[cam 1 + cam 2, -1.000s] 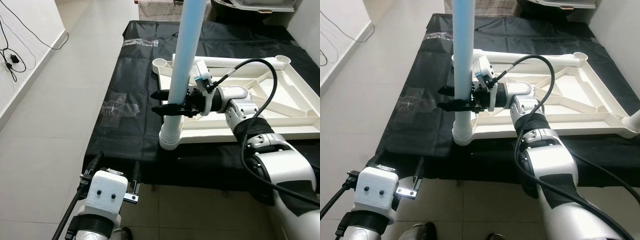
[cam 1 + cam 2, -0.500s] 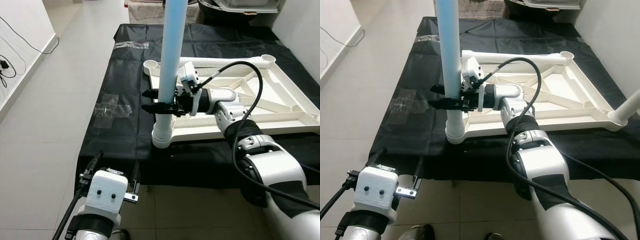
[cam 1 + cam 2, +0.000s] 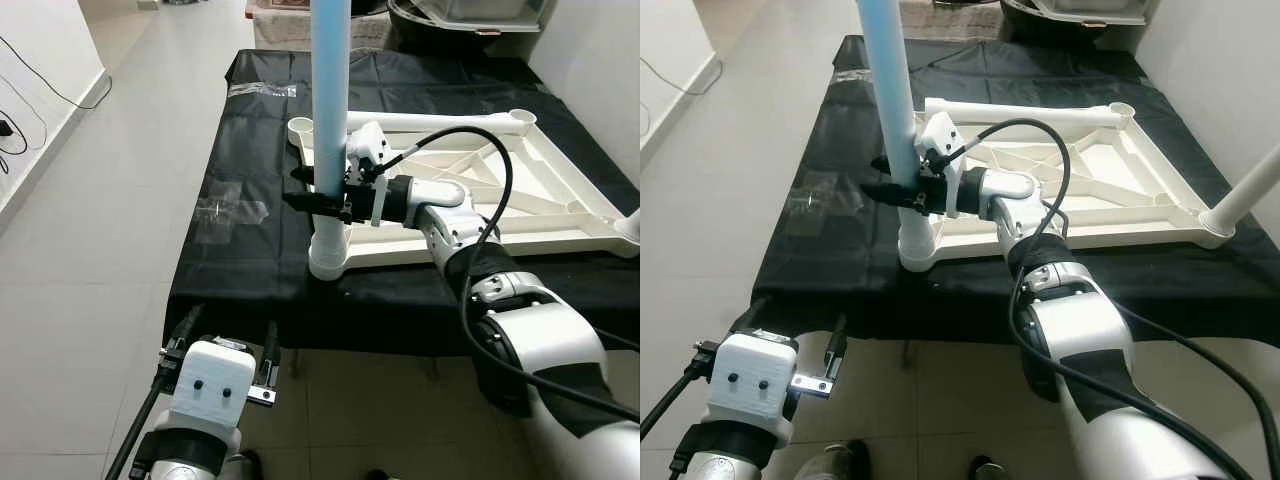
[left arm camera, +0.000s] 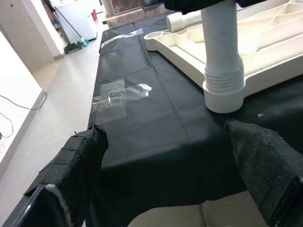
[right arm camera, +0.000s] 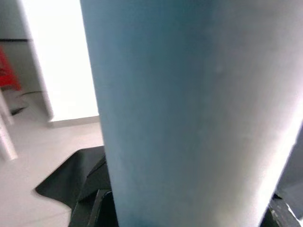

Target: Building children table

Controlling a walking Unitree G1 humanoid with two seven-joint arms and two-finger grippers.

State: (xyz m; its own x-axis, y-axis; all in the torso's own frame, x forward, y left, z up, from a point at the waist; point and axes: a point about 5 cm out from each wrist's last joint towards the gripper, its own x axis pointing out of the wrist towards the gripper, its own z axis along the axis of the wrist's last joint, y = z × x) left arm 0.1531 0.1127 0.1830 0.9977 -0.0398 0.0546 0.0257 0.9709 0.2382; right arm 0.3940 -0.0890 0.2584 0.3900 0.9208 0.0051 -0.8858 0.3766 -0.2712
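Pale-blue table leg [image 3: 329,90] stands upright in the near-left corner socket [image 3: 328,262] of the white tabletop [image 3: 560,190], which lies upside down on a black sheet [image 3: 250,260] spread over a work table. My right gripper [image 3: 318,190] is clamped round that leg just above the white threaded collar, fingers on either side of it. In the right wrist view the blue tube [image 5: 189,104] sits right up against the lens, so the grip is tight.

My left gripper [image 3: 222,345] hangs low at the near edge of the sheet, well apart from the leg, w/ nothing in it; in the left wrist view its two padded fingers [image 4: 78,165] are spread wide.

Other bits: a second white leg [image 3: 1250,185] leans up at the tabletop's near-right corner. Far-left corner socket [image 3: 300,127] is an open ring. Clear plastic bag [image 3: 228,212] lies flat on the sheet left of the leg, another clear piece [image 3: 262,90] near the sheet's far edge.
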